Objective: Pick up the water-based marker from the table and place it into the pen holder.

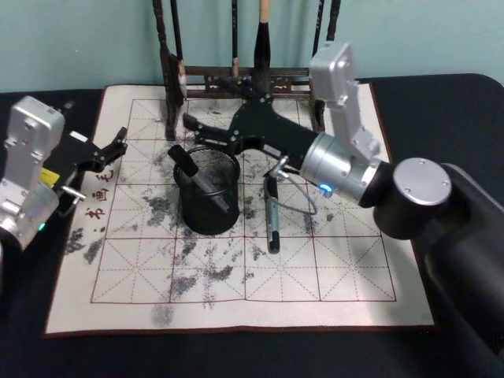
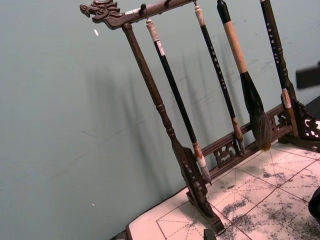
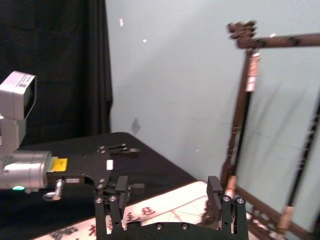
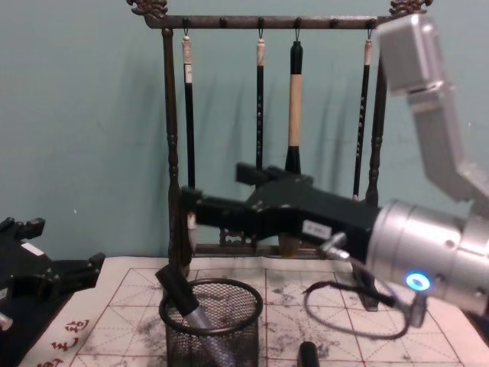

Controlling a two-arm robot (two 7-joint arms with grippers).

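Leaning — marker [image 1: 203, 179] below right pincer [image 1: 187, 134].

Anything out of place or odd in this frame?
A loose marker lies flat on the ink-smudged mat, just right of the holder. A second marker leans in the holder, one end sticking out over the rim. The right gripper hangs open above the holder. Nothing looks spilled or broken.

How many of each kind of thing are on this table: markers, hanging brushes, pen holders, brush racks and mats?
Markers: 2
Hanging brushes: 4
Pen holder: 1
Brush rack: 1
Mat: 1
Total: 9
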